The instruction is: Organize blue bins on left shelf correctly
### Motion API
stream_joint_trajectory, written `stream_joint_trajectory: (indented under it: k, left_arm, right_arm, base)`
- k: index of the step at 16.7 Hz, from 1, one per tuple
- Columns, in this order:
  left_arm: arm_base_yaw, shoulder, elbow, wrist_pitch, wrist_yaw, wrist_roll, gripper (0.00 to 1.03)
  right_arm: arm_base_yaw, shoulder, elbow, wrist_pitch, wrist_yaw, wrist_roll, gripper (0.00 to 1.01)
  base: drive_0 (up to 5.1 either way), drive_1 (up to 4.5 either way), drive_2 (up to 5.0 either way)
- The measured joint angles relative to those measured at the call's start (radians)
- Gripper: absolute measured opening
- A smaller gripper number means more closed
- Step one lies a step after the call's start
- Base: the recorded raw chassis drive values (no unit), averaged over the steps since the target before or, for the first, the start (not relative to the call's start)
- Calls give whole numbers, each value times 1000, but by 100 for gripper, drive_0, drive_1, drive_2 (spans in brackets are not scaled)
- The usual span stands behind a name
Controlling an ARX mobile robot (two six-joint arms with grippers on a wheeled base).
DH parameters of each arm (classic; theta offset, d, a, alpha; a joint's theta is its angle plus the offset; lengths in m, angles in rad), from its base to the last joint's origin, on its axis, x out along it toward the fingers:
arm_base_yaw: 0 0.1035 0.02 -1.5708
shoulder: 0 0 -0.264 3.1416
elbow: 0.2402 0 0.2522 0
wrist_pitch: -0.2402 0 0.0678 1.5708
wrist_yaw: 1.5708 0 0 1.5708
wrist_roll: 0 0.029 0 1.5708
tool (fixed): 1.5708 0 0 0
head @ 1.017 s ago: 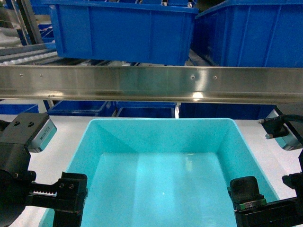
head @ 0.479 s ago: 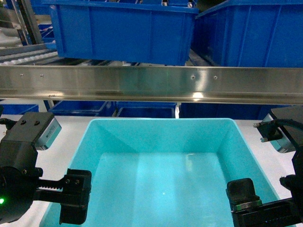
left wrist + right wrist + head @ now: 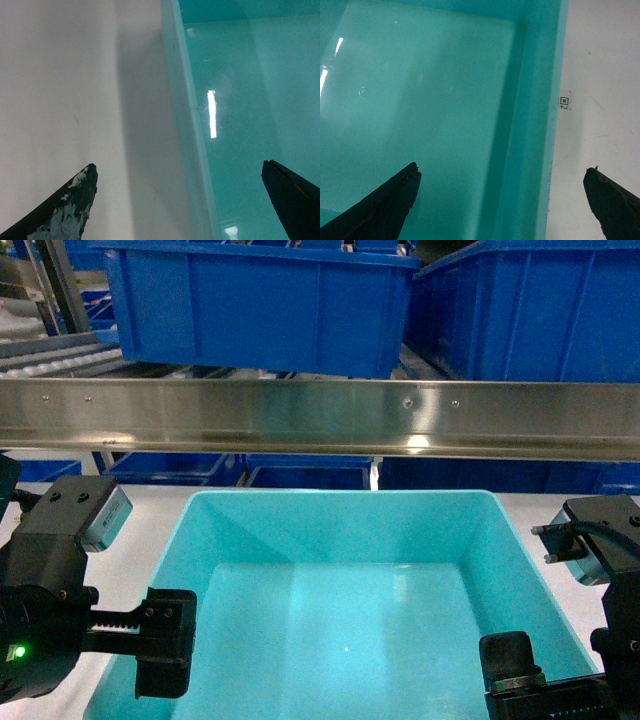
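Note:
A large turquoise tub [image 3: 340, 590], one of the blue bins, rests empty on a white surface below the steel front beam [image 3: 320, 418] of the left shelf. My left gripper [image 3: 165, 640] is open astride the tub's left wall [image 3: 182, 100], with one finger over the white surface and the other inside the tub. My right gripper [image 3: 535, 685] is open astride the right wall [image 3: 547, 125] in the same way. In the wrist views the left gripper [image 3: 180, 200] and the right gripper [image 3: 502, 200] touch neither wall.
Two dark royal-blue crates [image 3: 260, 305] [image 3: 530, 310] sit on the tier above the beam. More dark blue crates [image 3: 300, 472] show behind, under the beam. White roller tracks [image 3: 55, 355] run at upper left. A small square code tag [image 3: 564, 102] lies on the white surface [image 3: 60, 90].
The right arm has sunk lower in the head view. The left gripper has edged right toward the tub's left wall. The tub has not moved.

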Motion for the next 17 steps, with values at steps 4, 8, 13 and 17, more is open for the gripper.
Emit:
stream_joint_trajectory:
  k: [4, 8, 13, 17]
  left_arm:
    - [-3, 13, 11, 4, 9, 0, 98]
    - [-5, 13, 15, 2, 14, -28, 2]
    - [-5, 13, 15, 3, 14, -30, 2]
    - [-5, 13, 15, 3, 14, -30, 2]
  right_arm:
    - [-25, 22, 5, 29, 5, -2, 98]
    - [-25, 22, 5, 32, 5, 27, 2]
    - [-25, 22, 5, 32, 6, 37, 2]
    - [-25, 22, 5, 32, 2, 39, 2]
  base:
    - [0, 0, 0]
    - [0, 0, 0]
    - [0, 0, 0]
    - [0, 0, 0]
